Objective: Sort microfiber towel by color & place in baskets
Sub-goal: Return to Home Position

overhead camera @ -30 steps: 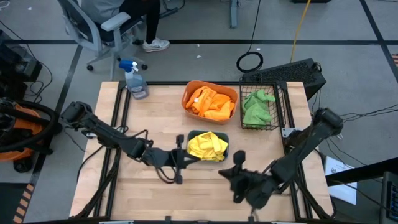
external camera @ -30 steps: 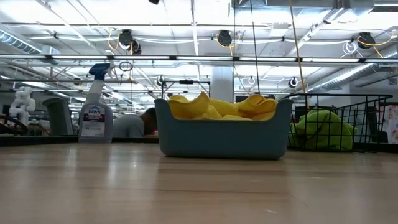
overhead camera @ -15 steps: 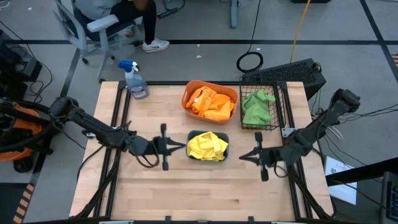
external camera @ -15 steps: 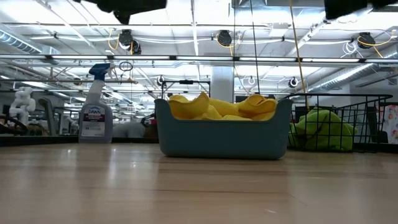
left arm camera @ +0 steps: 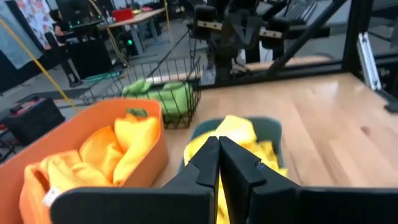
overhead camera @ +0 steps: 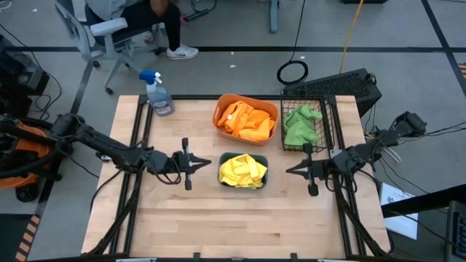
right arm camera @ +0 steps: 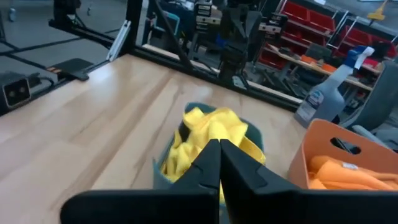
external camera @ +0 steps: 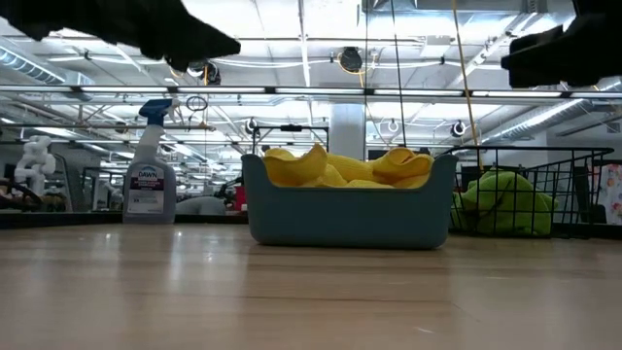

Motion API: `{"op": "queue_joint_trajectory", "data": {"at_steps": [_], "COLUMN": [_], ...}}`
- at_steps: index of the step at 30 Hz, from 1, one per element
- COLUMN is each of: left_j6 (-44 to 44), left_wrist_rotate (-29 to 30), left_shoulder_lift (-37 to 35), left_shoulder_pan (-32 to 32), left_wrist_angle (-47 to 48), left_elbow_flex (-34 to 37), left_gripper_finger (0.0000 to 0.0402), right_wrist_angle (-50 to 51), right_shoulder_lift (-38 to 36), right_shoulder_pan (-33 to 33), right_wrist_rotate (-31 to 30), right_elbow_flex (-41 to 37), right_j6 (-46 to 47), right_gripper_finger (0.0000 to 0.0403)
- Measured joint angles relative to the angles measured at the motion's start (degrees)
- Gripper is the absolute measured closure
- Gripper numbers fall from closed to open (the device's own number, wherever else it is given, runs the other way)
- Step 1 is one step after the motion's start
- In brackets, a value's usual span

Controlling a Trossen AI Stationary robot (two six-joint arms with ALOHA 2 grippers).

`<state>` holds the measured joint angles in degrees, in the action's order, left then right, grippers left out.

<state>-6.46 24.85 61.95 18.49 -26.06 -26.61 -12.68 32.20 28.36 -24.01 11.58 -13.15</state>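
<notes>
Left end effector and right end effector hang empty above the tabletop, fingers pressed together, flanking the teal tray of yellow towels. Behind it, orange towels fill the orange tub and a green towel lies in the wire basket.

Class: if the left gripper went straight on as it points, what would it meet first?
The left gripper would probably meet the yellow microfiber towels in the teal rectangular plastic tray; height unclear.
</notes>
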Motion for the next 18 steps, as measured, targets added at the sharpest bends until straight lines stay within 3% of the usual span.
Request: {"op": "queue_joint_trajectory", "data": {"at_steps": [8, 18], "left_j6": [0.1, 0.1], "left_wrist_rotate": [-0.9, -2.4], "left_shoulder_lift": [0.0, 0.0], "left_shoulder_pan": [-0.9, -0.9], "left_wrist_angle": [-8.3, -18.0], "left_elbow_flex": [6.7, 16.2], "left_gripper_finger": [0.0385, 0.0385], "right_wrist_angle": [0.2, -1.8], "right_shoulder_lift": [-5.2, -6.1], "right_shoulder_pan": [-5.1, -9.0], "right_wrist_rotate": [5.1, 9.5], "right_elbow_flex": [-4.6, -7.4], "right_j6": [-0.1, 0.6], "right_gripper_finger": [0.0403, 0.0403]}}
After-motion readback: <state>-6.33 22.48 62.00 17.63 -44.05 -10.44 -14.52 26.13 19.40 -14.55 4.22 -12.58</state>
